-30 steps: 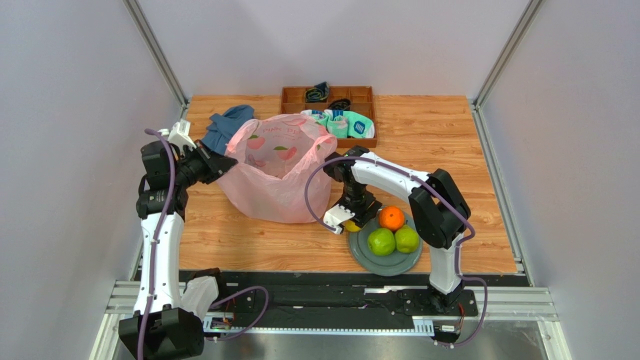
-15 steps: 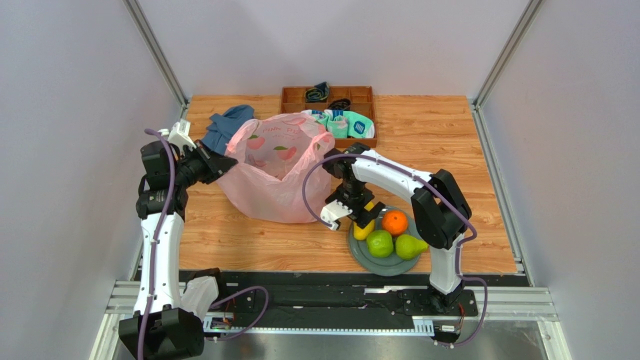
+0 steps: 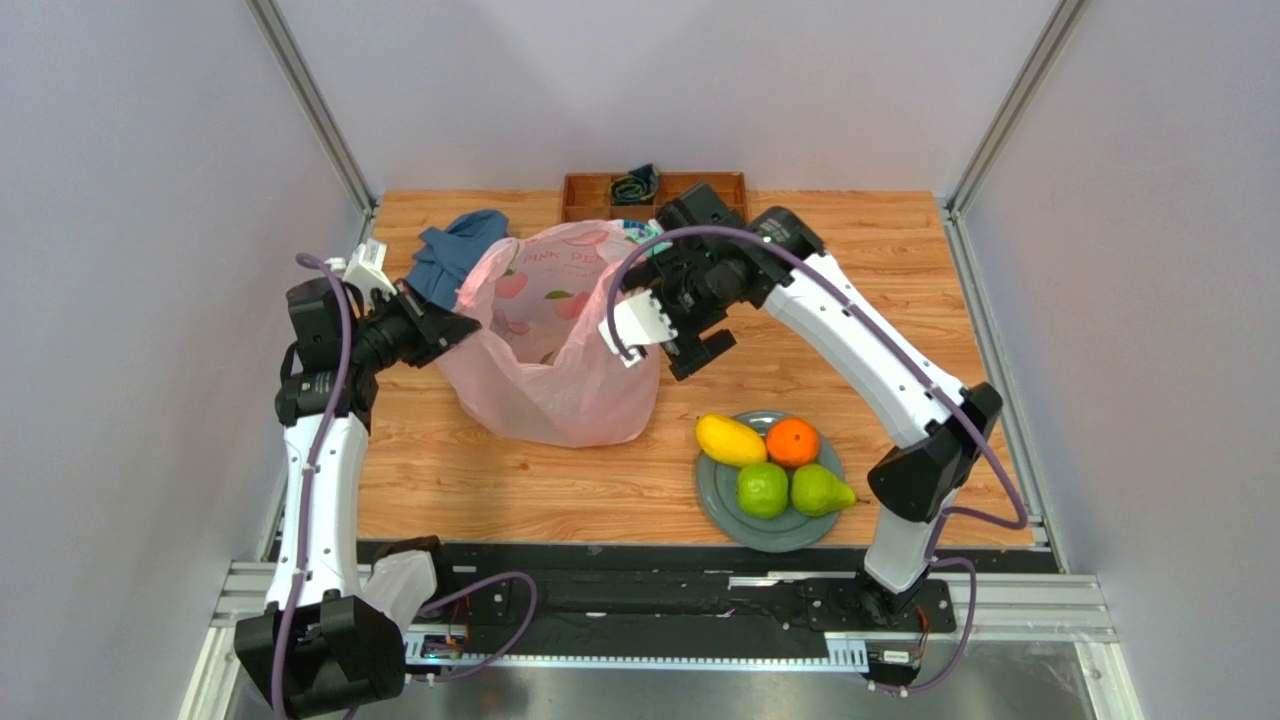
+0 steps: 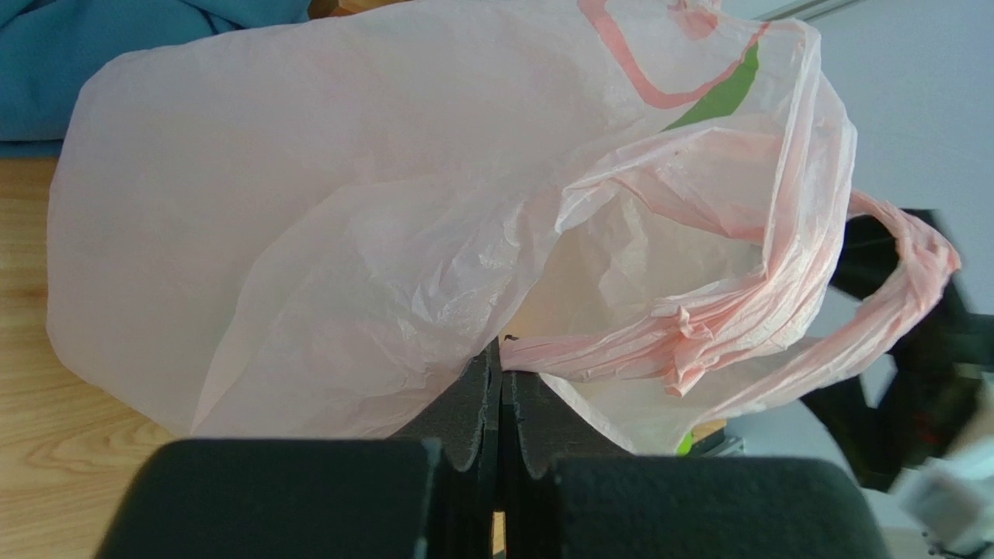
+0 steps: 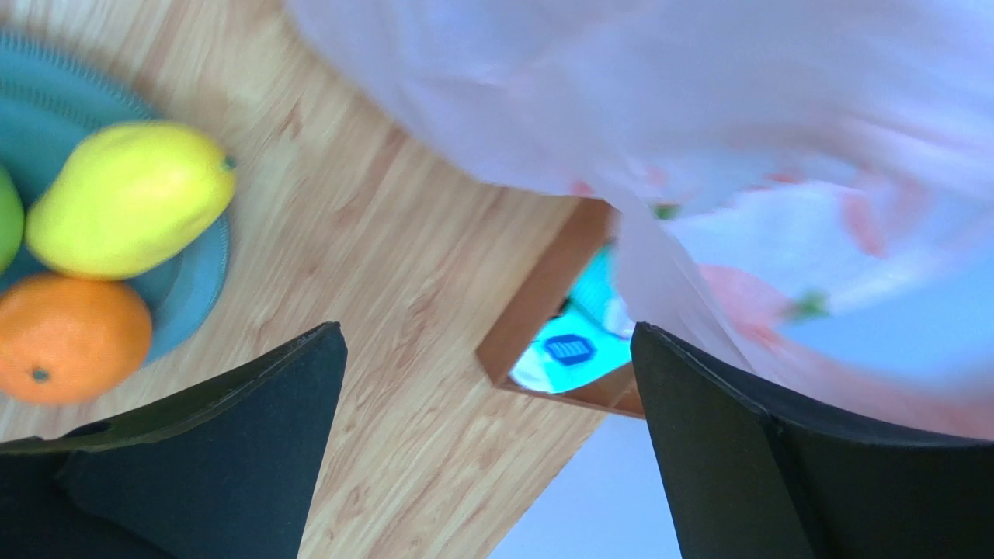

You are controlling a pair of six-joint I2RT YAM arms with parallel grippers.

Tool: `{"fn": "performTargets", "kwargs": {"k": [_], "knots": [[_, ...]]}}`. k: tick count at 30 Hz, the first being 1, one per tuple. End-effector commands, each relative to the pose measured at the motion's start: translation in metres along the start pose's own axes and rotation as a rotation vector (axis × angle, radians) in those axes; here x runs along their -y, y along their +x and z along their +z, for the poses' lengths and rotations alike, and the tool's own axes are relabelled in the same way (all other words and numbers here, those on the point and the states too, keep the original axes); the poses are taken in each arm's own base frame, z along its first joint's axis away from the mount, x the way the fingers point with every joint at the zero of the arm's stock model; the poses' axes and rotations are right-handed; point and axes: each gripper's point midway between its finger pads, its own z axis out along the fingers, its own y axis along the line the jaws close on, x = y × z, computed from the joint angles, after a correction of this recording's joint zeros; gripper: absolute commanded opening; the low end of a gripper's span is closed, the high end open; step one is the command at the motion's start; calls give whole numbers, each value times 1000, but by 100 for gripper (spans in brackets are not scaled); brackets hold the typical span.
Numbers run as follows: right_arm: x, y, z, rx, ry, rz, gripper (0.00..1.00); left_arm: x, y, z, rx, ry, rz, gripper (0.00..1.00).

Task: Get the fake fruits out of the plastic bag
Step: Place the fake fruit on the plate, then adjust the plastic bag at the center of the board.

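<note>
Right gripper [image 3: 666, 338], jaws wide and empty, hovers over the right rim of the bag [image 3: 556, 368]. Left gripper [image 4: 499, 384] pinches its left rim. Four fruits [image 3: 730, 440] sit on the plate [image 3: 721, 510], right of the bag. Next, probably, a dip inside for any others.

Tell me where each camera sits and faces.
Top external: above, behind the arms, looking down on the table; both arms show.
Left wrist: on left arm, faces the plastic bag; left end effector shut on it.
Right wrist: on right arm, looks down past open right end effector at the lemon.
Shared: all show the plastic bag.
</note>
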Motion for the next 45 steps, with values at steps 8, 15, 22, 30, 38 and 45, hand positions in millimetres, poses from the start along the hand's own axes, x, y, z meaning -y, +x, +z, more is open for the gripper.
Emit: {"fn": "performTargets", "kwargs": {"k": [8,15,22,30,38,45], "knots": [[105,-141,-164,815,719,436,95,27,4,-8,-10,159,99,0],[143,-152,-45,727,587,786,66,35,19,-27,-8,157,133,0],[76,-140,101,380,286,979,46,34,19,-37,40,116,208,0],[-56,-251,135,449,-34,691,49,-11,30,-29,23,-96,27,0],[-46,-241,144,342,168,784,100,-37,92,-54,-139,-232,-60,0],[-31,-184,146,223,328,876,100,-33,104,-48,-179,-174,-101,0]]}}
